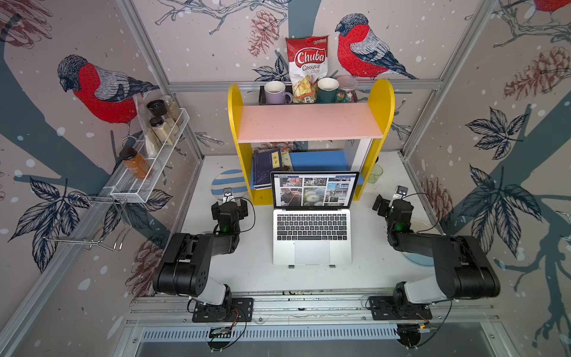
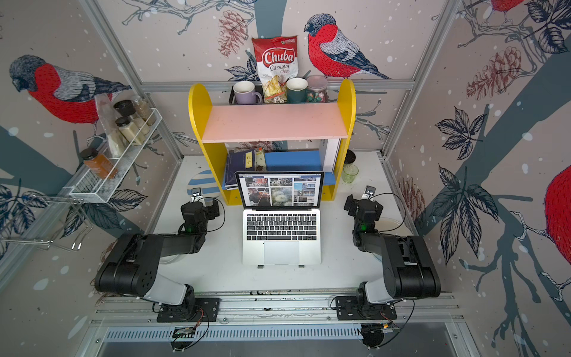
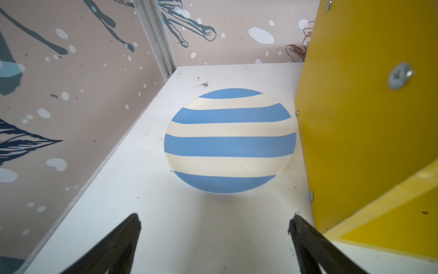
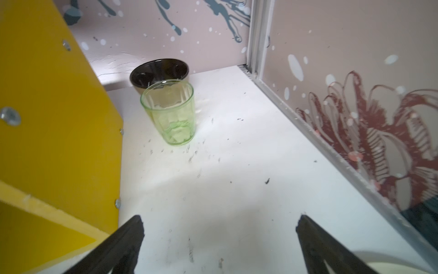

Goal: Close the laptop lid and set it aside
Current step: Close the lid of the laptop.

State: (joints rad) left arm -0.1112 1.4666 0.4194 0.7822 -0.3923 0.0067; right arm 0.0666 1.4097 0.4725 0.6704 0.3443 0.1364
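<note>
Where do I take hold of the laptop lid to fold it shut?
Probably best: take the laptop lid by its free top edge near a corner, coming from above. It stands nearly upright, hinge at the bottom, with the yellow shelf close behind.

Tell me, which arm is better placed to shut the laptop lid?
Left, narrowly. Both hands are open, empty and flank the lid about evenly, but the right hand has a glass standing ahead of it, the left hand only a flat plate.
</note>
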